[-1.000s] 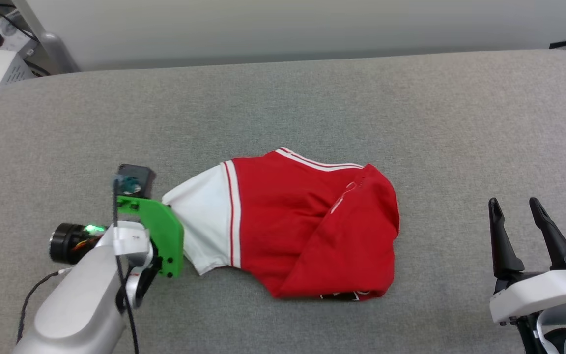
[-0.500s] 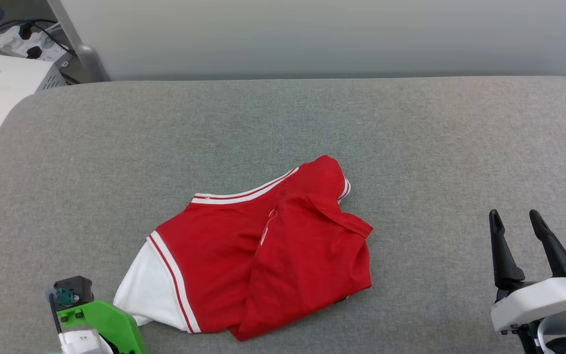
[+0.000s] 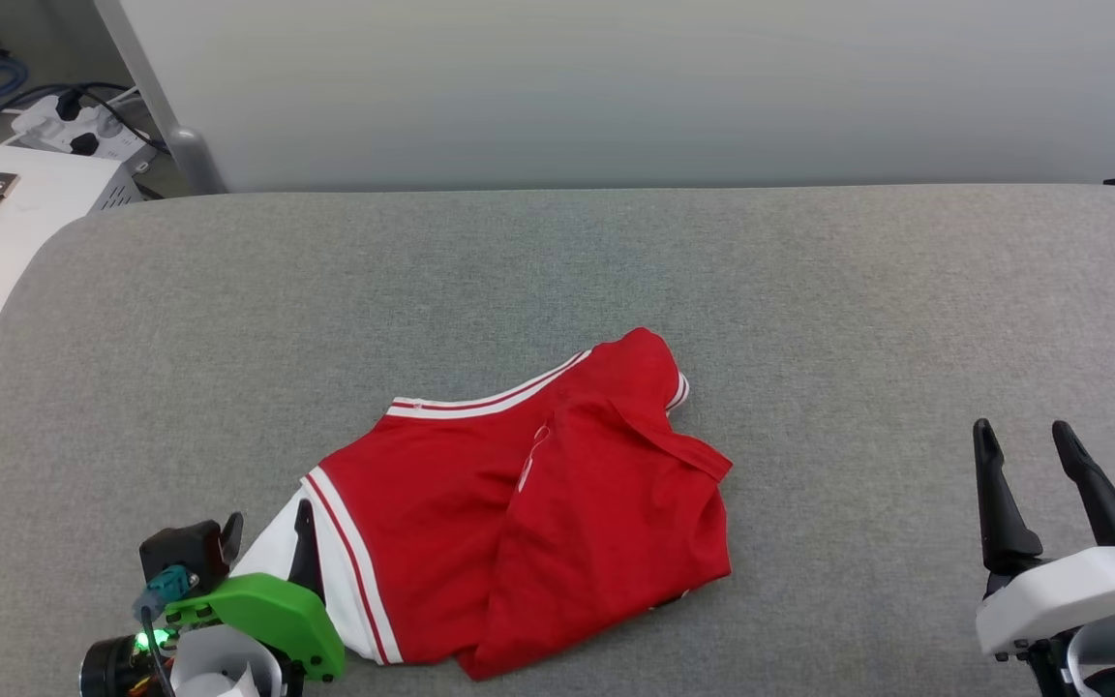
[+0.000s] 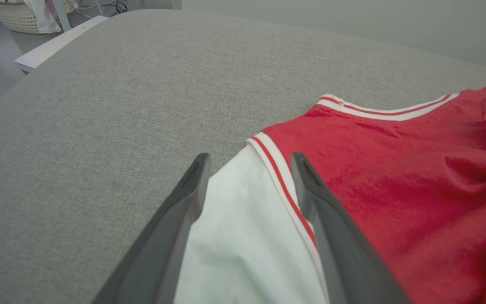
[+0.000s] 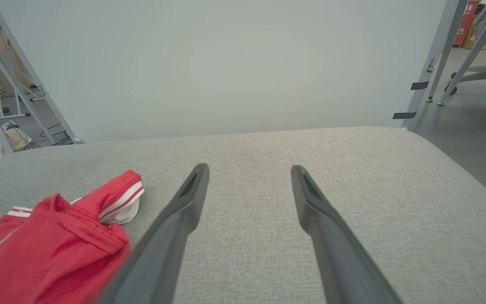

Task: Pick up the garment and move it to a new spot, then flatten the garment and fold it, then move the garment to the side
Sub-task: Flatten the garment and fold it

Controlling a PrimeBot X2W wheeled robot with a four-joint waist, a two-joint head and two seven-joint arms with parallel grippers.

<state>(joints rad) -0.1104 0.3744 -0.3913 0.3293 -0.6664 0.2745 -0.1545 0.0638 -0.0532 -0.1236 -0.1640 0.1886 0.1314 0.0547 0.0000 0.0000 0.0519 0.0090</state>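
step: flattening, I judge; move looks done | red jersey (image 3: 519,513) lies bunched, near-left on the grey desk (image 3: 809,290) | left tool (image 4: 249,158) wide, over its white panel, gripping nothing | right tool (image 3: 1022,431) wide, empty, well right | next: pinch opposite edges, spread

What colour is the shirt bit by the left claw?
White panel, red striped edge; best in left wrist view.
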